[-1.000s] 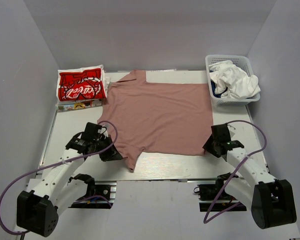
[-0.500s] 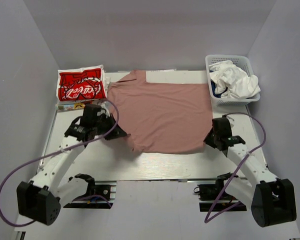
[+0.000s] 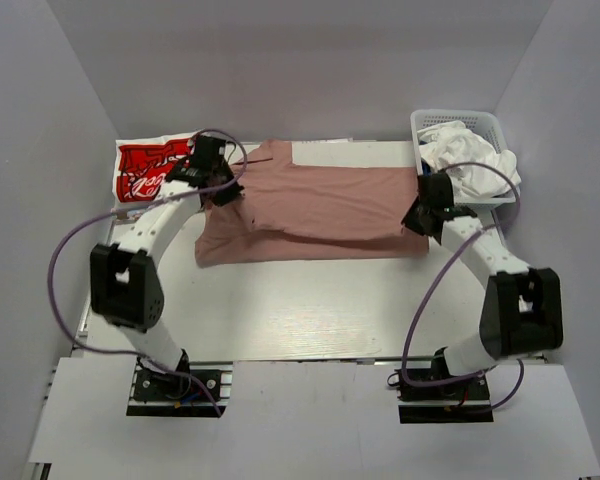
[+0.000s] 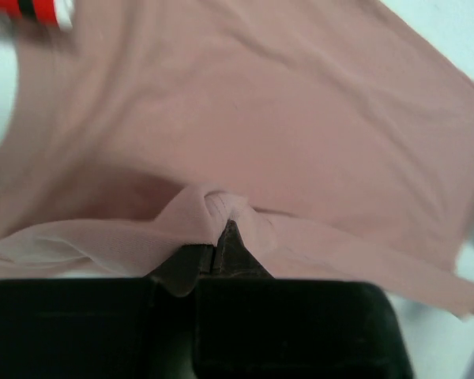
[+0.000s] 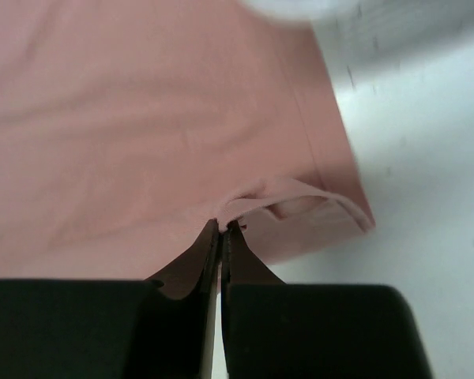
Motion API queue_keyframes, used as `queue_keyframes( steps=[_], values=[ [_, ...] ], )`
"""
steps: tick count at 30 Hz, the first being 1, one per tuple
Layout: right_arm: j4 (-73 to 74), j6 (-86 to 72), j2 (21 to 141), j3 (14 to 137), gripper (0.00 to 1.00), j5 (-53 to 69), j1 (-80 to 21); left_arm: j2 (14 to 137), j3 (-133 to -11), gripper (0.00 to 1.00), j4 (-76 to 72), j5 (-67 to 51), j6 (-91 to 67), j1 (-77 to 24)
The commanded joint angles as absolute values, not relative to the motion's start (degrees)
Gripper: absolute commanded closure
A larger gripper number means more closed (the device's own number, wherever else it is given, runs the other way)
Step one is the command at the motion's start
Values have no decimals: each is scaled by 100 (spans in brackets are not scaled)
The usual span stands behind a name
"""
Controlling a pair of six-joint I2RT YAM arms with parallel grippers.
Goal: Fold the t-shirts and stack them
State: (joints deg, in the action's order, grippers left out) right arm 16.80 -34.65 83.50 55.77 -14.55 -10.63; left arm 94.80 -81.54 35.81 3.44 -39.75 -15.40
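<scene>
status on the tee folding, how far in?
Done: the red t-shirt lies folded at the far left corner. In hand: the pink t-shirt, with the left claw shut on its shoulder and right claw on its hem, doubling it over toward the far side; not yet laid flat. Left: finishing and stacking it, then the white t-shirt bunched in the basket.

Overhead looks down; wrist views close, share pink t-shirt (image 3: 320, 205).

A robot lab cell: plain grey panels (image 3: 310, 70) box in the white tabletop (image 3: 310, 305), arm mounts (image 3: 175, 385) bolted at its near edge.
</scene>
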Motion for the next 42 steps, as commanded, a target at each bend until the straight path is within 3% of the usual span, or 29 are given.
queue_keyframes(
  steps=[1,5,6,7,8,9,10,11,15,16,17,26,38,42],
  values=[
    [1730,-3261,8884,6406,100,-1740,-897,10226,-8919,100,3726,844,-3718,-1354],
    [1942,-3068,9764,7162,100,-1740,-879,11395,-10077,100,3788,642,-3481,-1178],
    [1925,-3050,9939,7328,89,-1784,-888,11608,-10255,98,3788,589,-3376,-1178],
    [1873,-2954,10054,7443,78,-1802,-888,11837,-10466,90,3727,502,-3375,-1178],
    [1872,-2944,10098,7531,69,-1828,-888,12065,-10964,52,3805,501,-3375,-1108],
    [1846,-2927,10125,7558,56,-1846,-888,12494,-11204,29,3806,501,-3305,-1055],
    [1863,-2761,10186,7672,51,-1837,-896,12689,-11458,7,3954,440,-3305,-1055],
    [1811,-2699,10187,7682,44,-1776,-957,12857,-11922,0,4207,370,-3218,-985],
    [1311,-2181,9758,7340,10,-1311,-1177,12693,-11666,0,4150,-70,-3015,-984],
    [1214,-2049,9678,7156,10,-1188,-1256,12474,-11367,0,4009,-70,-3015,-984],
    [830,-1813,9494,6893,10,-386,-1509,11654,-9920,0,3486,-123,-3015,-1045],
    [589,-1626,10625,7601,10,80,-2654,9520,-6552,0,1900,-316,-3349,-994],
    [747,-2240,11645,8111,10,-412,-2962,10766,-6961,0,1925,-668,-3296,-993],
    [852,-2197,12031,8516,10,-1185,-2909,10767,-6777,0,2126,-247,-3235,-993]
  ],
)
